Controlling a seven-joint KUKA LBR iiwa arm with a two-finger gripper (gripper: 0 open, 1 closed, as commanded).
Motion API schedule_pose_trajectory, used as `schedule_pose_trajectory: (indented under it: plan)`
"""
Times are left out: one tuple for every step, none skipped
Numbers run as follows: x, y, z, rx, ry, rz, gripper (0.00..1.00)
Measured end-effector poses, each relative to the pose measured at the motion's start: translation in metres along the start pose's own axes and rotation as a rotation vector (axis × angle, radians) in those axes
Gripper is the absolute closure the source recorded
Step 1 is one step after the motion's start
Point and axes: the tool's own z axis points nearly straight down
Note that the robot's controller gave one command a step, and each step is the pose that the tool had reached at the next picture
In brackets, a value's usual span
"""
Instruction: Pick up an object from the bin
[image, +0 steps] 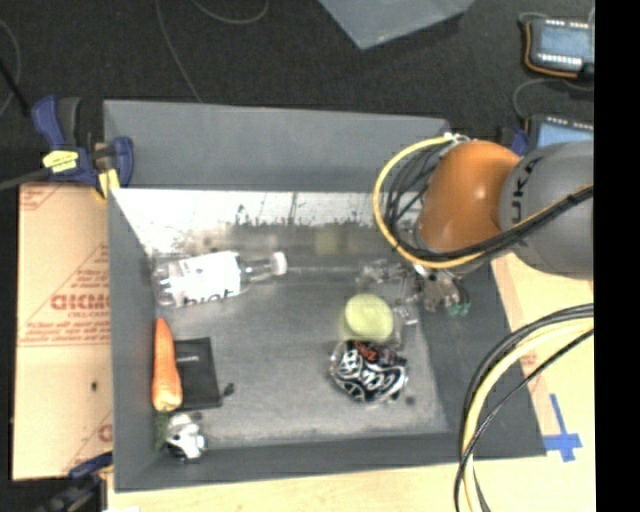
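The gripper (425, 292) hangs at 3 o'clock in the grey metal bin (290, 385), just beside a pale green round ball (368, 318); apart or together, I cannot tell. A glancing touch could roll the ball toward the crumpled black-and-white wrapper (370, 372) at its 6 o'clock.
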Motion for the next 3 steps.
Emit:
schedule_pose_trajectory:
  plan:
    - [0.0038, 0.0013, 0.0154, 0.002, 0.008, 0.003, 0.0]
    - [0.0074, 0.0069, 0.0184, 0.0, -0.003, 0.06, 1.0]
    - [0.0074, 0.0069, 0.0184, 0.0, -0.003, 0.06, 1.0]
